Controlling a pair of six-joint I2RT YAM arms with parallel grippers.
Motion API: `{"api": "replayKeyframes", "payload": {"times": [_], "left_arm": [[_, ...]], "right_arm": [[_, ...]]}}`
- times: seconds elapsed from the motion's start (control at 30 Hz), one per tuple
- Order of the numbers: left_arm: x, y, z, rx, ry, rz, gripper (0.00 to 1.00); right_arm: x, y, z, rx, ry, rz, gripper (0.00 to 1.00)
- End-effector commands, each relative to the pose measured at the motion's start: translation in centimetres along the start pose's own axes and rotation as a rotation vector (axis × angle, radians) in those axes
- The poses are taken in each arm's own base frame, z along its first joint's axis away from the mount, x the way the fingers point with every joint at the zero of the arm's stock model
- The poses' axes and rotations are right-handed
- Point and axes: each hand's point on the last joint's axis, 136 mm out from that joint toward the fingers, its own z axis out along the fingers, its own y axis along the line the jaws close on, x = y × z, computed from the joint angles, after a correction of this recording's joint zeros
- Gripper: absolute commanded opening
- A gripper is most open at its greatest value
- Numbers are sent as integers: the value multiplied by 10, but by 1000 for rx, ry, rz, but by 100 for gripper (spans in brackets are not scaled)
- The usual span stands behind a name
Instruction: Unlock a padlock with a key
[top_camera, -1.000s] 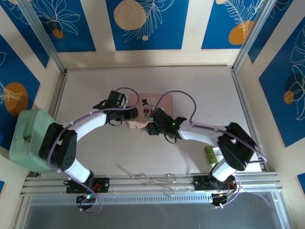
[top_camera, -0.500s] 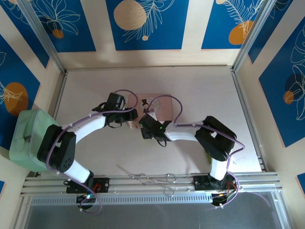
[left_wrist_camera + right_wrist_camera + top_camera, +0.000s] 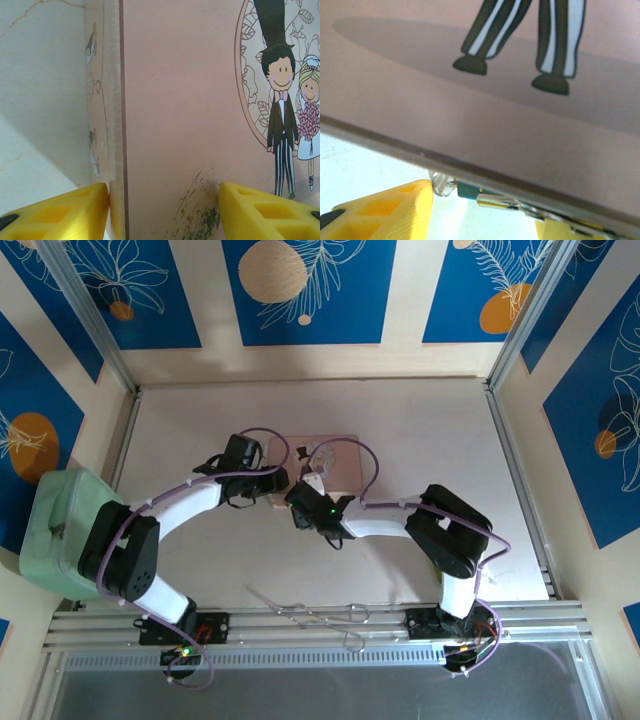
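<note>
The padlock [image 3: 467, 190], with the key [image 3: 502, 203] just beside it and its long axis crosswise, hangs at the latch on the pink box's front side, between the right claw's [image 3: 482, 214] fingers, though I cannot tell whether they grip it, while the left claw [image 3: 164, 212], wide, straddles the box edge.

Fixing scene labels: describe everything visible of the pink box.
The pink box is flat, rectangular, maybe tin, lid on. A cartoon bride and groom in an oval frame is printed on top; scuffs near one edge. It lies flat on the table. The left pincer straddles one side wall, a finger touching it.
</note>
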Motion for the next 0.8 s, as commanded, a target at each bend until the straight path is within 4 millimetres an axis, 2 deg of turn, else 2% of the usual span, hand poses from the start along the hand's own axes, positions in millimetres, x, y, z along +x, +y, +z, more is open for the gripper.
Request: {"api": "replayKeyframes", "payload": {"times": [0.0, 0.37, 0.77], "left_arm": [[5, -9, -6, 42, 13, 3, 58], [5, -9, -4, 43, 18, 4, 57], [5, -7, -6, 34, 11, 5, 57]], "right_arm": [[-14, 3, 3, 13, -35, 8, 54], [-4, 5, 0, -5, 1, -19, 41], [12, -3, -12, 31, 101, 66, 26]]}}
